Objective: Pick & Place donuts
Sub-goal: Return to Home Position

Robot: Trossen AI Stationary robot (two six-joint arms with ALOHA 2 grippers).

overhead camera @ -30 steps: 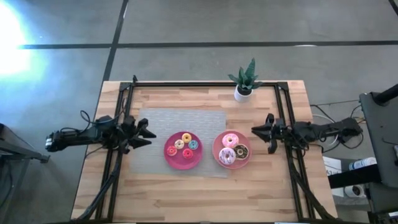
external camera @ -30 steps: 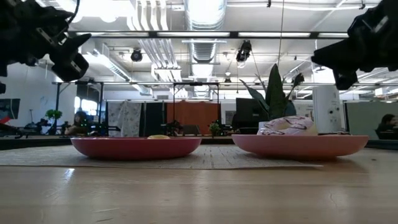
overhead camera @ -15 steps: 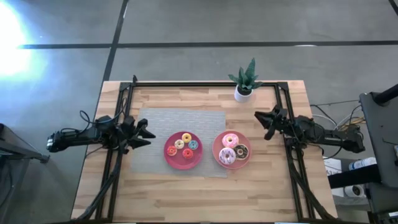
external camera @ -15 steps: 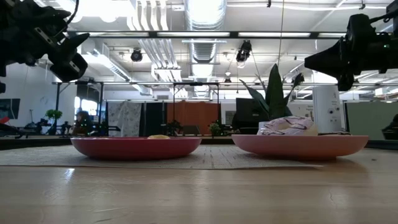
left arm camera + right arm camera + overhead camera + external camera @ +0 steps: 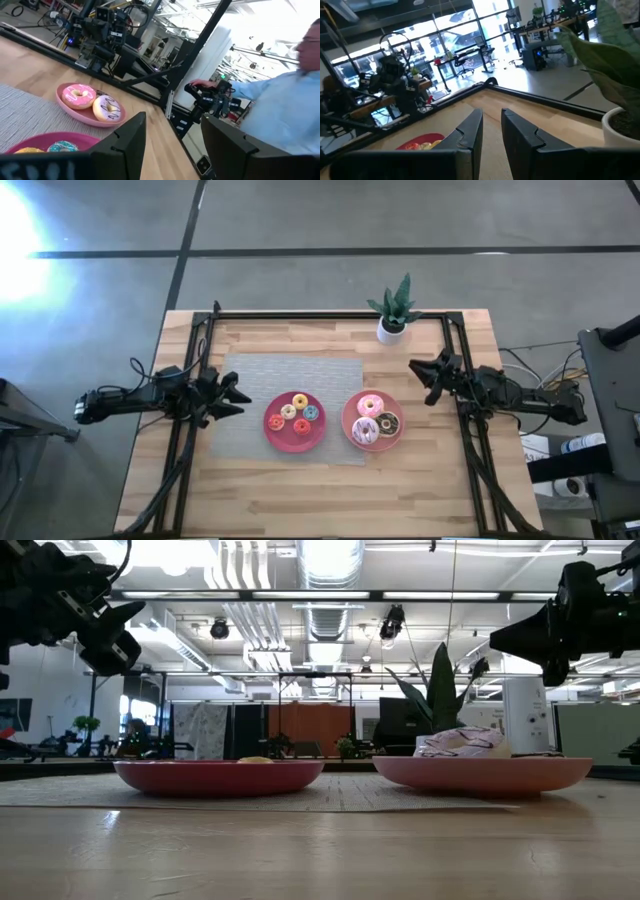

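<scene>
Three larger donuts, pink [image 5: 370, 404], chocolate brown [image 5: 388, 422] and pink-white sprinkled [image 5: 364, 431], lie on the right pink plate [image 5: 349, 416]. Several tiny donuts [image 5: 296, 413] lie on the left pink plate [image 5: 272, 435]. In the left wrist view the pink donut [image 5: 77, 96] and the sprinkled one [image 5: 107, 107] lie side by side. My left gripper [image 5: 243, 396] hovers open above the table, left of the left plate. My right gripper [image 5: 424, 380] hovers right of the right plate, its fingers a little apart, holding nothing.
The left plate stands on a grey mat [image 5: 290, 375] in the table's middle, the right plate only partly on it. A potted plant [image 5: 393, 310] stands near the far edge. Black frame rails [image 5: 455, 370] run along the left, right and far sides. A person in a blue shirt [image 5: 285, 110] stands beyond the table.
My right gripper has moved toward the table's far edge and swung round, so its arm now lies slanted across the right rail; then it stayed still. Donuts and plates have kept their places.
</scene>
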